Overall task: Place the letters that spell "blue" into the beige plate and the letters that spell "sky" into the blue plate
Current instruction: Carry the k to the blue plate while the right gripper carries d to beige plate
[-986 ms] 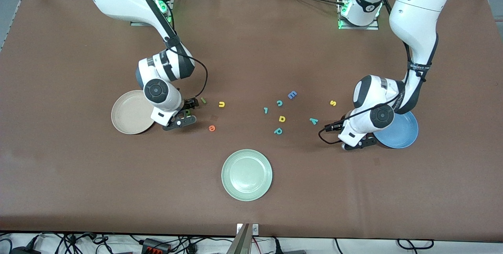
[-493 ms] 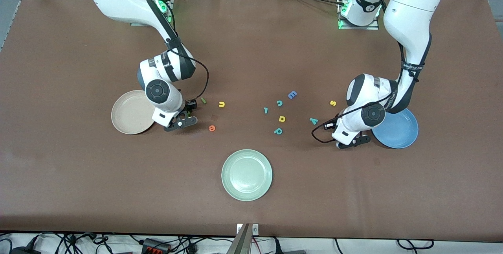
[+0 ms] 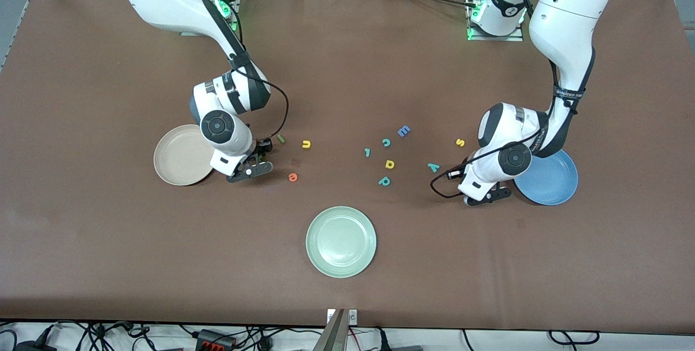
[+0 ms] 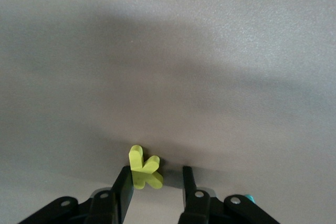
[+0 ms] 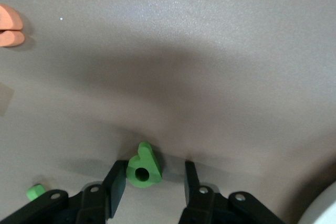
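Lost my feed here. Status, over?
Left gripper straddles yellow k, not clamped. Right gripper straddles green b, not clamped. Nothing in the way.

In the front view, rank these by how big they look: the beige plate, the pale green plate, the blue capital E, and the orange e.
1. Pale green plate, though it lies nearer the camera, so the lead is unsure.
2. Beige plate, partly covered by the right arm.
3. Blue capital E.
4. Orange e, only slightly smaller than the E.
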Available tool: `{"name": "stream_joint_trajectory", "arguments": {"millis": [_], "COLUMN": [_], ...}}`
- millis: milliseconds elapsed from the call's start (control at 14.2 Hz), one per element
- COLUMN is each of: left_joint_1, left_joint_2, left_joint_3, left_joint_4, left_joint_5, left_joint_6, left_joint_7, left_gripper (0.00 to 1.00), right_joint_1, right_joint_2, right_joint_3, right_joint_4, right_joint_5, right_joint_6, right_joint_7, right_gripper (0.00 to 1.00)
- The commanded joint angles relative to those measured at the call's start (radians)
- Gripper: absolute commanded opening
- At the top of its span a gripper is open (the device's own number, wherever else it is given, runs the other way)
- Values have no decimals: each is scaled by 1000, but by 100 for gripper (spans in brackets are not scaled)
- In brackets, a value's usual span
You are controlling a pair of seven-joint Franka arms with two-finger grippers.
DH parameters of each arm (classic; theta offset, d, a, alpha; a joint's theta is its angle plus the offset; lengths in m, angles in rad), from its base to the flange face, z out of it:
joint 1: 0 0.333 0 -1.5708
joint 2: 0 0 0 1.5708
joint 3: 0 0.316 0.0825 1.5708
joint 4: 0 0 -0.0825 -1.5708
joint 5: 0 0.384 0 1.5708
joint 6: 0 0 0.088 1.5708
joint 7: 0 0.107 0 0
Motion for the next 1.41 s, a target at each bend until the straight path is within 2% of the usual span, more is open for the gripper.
{"name": "stream_joint_trajectory", "arguments": {"millis": [0, 70, 141, 282, 564, 705, 775, 986, 1127, 1198, 1268, 1339], "left_joint_1": [-2, -2, 1, 5, 17, 66, 122, 245, 281, 279, 273, 272], "left_joint_2": [-2, -2, -2, -12, -74, -103, -114, -112, -99, -83, -83, -83], "left_joint_3": [6, 6, 6, 7, 52, 66, 66, 66, 64, 64, 63, 53], "left_joint_4": [-5, -3, -3, -2, 24, 26, 27, 27, 26, 27, 26, 26], "left_joint_5": [0, 0, 0, 0, 17, 66, 66, 96, 132, 132, 132, 129], "left_joint_6": [11, 10, 8, -4, -150, -202, -220, -215, -208, -205, -202, -202], "left_joint_7": [8, 8, 8, 8, 10, 100, 193, 426, 461, 461, 458, 444], "left_gripper": [22, 14, 11, 10, 11, 10, 10, 10, 11, 18, 49, 95], "right_joint_1": [9, 9, 9, 6, -8, -63, -97, -209, -255, -272, -289, -301], "right_joint_2": [11, 11, 11, 11, -26, -67, -81, -116, -130, -132, -130, -121], "right_joint_3": [-5, -6, -5, -6, -14, -17, -17, -17, -17, -19, -22, -22], "right_joint_4": [17, 17, 17, 17, 14, 15, 12, 11, 5, 5, 2, -9], "right_joint_5": [7, 7, 7, 7, 7, 7, 7, 7, 7, 4, 3, 4], "right_joint_6": [3, 3, 2, 2, -4, -7, -10, -134, -231, -263, -279, -282], "right_joint_7": [5, 4, 4, -1, -9, -4, -1, -10, 2, -4, -7, 1], "right_gripper": [42, 34, 25, 12, 8, 7, 7, 7, 7, 7, 7, 8]}}
